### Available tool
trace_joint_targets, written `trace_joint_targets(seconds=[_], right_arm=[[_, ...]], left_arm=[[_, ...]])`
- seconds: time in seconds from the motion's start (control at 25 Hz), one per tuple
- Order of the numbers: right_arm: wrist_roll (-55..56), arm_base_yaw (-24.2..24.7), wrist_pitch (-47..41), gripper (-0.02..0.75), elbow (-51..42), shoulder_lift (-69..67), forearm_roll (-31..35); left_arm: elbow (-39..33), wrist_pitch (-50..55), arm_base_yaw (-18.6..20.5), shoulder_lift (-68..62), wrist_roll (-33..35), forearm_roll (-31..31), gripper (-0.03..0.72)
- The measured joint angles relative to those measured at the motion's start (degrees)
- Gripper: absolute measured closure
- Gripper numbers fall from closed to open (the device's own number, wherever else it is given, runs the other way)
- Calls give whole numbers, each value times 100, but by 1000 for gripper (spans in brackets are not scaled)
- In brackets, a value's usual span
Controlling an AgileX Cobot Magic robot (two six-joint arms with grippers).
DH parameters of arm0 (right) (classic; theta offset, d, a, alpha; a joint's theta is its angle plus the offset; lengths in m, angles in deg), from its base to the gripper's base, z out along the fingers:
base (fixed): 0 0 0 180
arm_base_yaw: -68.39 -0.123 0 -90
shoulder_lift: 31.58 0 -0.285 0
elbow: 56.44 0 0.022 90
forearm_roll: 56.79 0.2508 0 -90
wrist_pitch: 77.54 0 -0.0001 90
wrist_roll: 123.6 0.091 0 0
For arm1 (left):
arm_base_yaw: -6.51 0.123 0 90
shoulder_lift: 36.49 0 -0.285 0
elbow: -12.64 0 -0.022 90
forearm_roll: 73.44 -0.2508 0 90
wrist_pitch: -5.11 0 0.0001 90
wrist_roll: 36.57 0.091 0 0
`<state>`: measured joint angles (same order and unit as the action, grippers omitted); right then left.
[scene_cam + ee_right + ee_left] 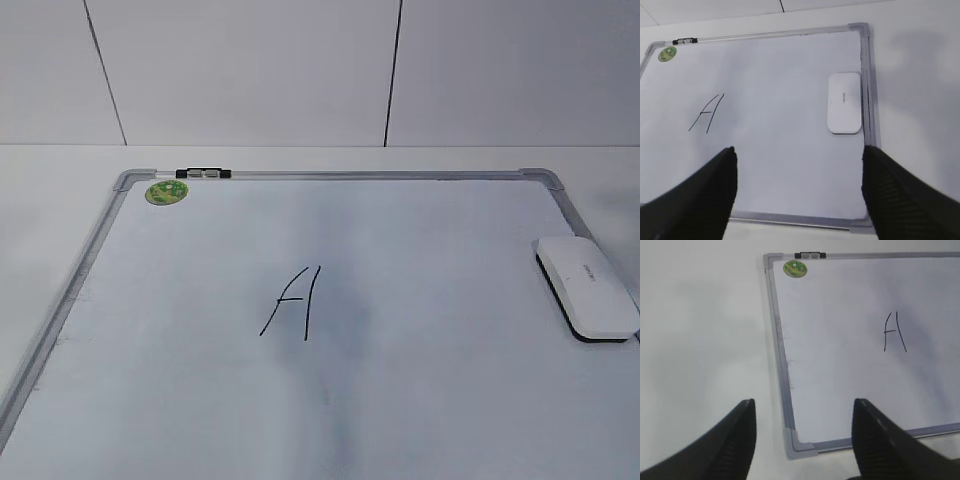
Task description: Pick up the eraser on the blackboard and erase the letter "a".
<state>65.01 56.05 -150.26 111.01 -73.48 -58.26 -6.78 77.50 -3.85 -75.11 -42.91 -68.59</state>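
You see no arm in the exterior view, and the board [420, 400] is cut off there at its near edge and left side. Each wrist view shows only the two dark fingertips of its own claw, cut by the lower edge of the picture. No small "a" can be made out on the board; only a tall slanted "A" [292, 302] stands near the middle. The grey print on the eraser [844, 103] is too small to read. The eraser lies flat on the board at its right side, just beside the right frame rail, and you cannot tell if it touches the rail. From the right claw [797, 187] it sits ahead and a little to the right, well apart from both fingers. The left claw [804, 437] hangs over the near left corner of the board, and the eraser does not appear in its view. The long axis of the eraser runs along the right rail, from the near edge toward the far edge. Both claws stand apart and hold nothing. A green sticker [167, 192] and a small clip [202, 173] are at the far left corner.
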Motion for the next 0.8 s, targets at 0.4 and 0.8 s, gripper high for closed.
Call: trace_joint_targets(seconds=[0.4, 0.8], right_arm=[[0, 0, -13, 144, -1503, 1178, 8], [0, 0, -16, 145, -3082, 2593, -238]], left_arm=[[-1338, -160, 0, 870, 0, 203, 233], [-2288, -360, 0, 1933, 219, 231, 233]])
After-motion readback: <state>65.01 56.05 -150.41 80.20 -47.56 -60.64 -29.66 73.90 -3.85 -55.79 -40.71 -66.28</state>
